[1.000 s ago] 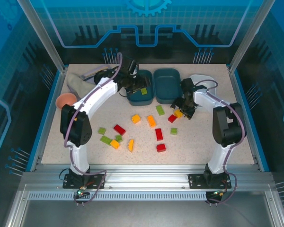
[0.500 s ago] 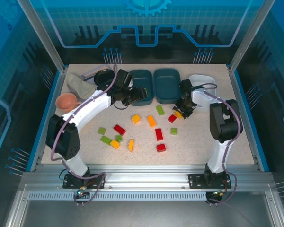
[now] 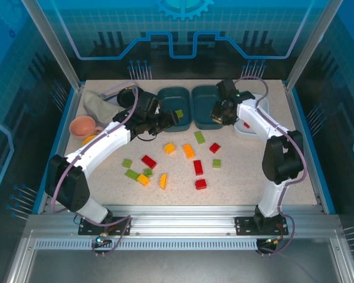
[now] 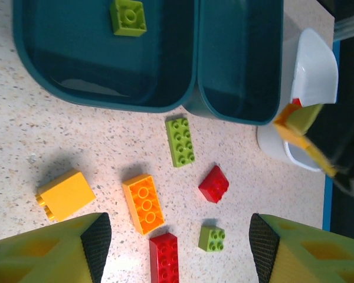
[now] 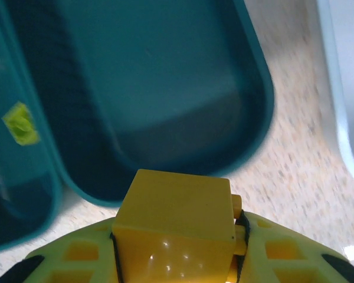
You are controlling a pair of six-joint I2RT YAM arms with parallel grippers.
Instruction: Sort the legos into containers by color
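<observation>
From above, finds the right end effector (image 3: pixel 219 112) gone from the loose legos (image 3: pixel 198 167) on the tabletop (image 3: pixel 253 171) to the near rim of the right teal tub (image 3: pixel 203 97), and the left end effector (image 3: pixel 169 120) drawn back off the left teal tub (image 3: pixel 168 97). At the left wrist, shows jaws wide and empty over the scatter, with one green brick (image 4: pixel 128 16) already in the left tub. At the right wrist, shows a clamp on a yellow brick (image 5: pixel 177 218) before the empty right tub, so probably means a drop there next, claiming it for yellow.

The right fingers (image 5: pixel 283 252) have closed on a yellow brick (image 5: pixel 176 219) and carried it to the right teal tub (image 5: pixel 165 88).
</observation>
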